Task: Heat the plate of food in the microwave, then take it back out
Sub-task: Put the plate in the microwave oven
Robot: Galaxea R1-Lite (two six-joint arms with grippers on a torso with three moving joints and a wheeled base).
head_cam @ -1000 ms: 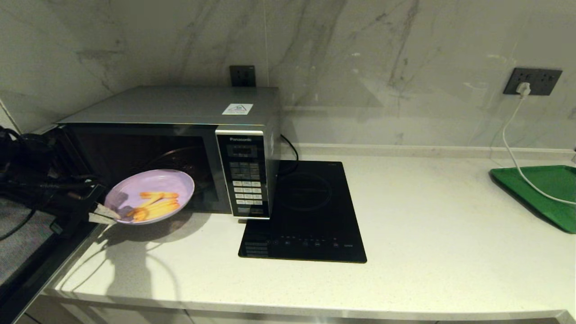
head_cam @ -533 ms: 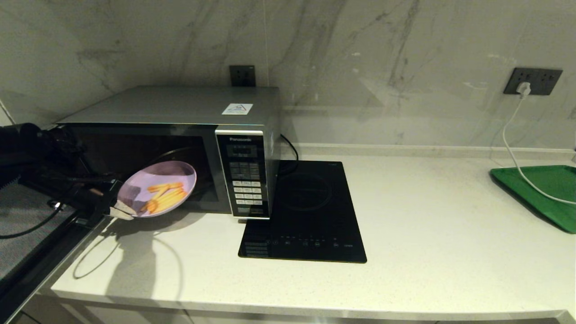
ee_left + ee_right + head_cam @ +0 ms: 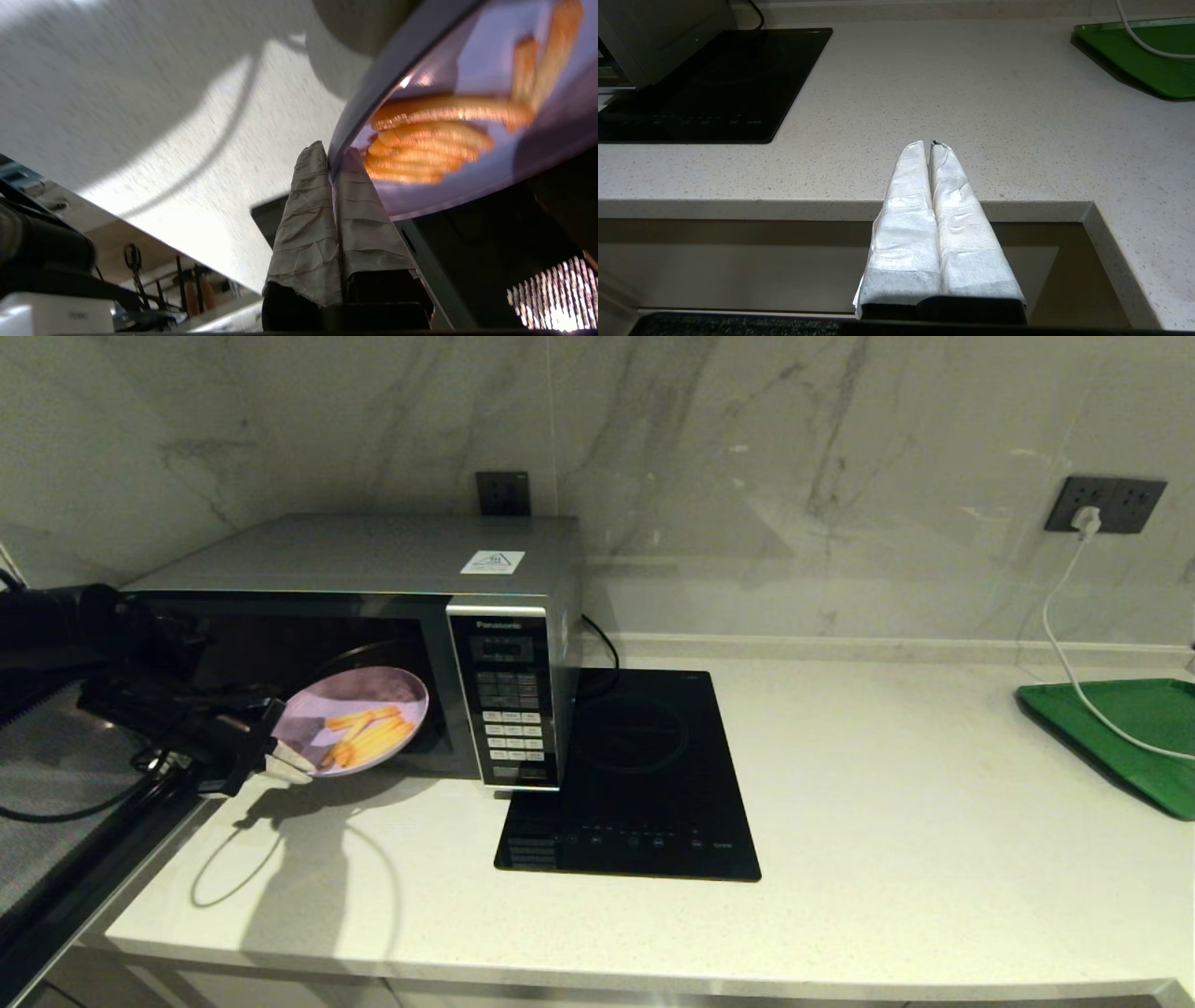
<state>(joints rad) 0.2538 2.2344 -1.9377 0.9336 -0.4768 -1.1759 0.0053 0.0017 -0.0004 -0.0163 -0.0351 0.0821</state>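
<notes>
Head view shows our left end effector (image 3: 285, 767) clenched on the rim of the round pale lilac plastic plate of orange-yellow fries (image 3: 359, 720), which has moved from over the counter (image 3: 840, 859) into the mouth of the boxy silver Panasonic microwave (image 3: 373, 560). We judge loading nearly done. Our right end effector (image 3: 931, 144) hangs closed and empty at the counter's edge.

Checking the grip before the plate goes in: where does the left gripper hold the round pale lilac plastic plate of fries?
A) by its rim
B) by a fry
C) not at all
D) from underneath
A: the left gripper pinches the rim of the lilac plate, fingers shut on the edge.
</notes>
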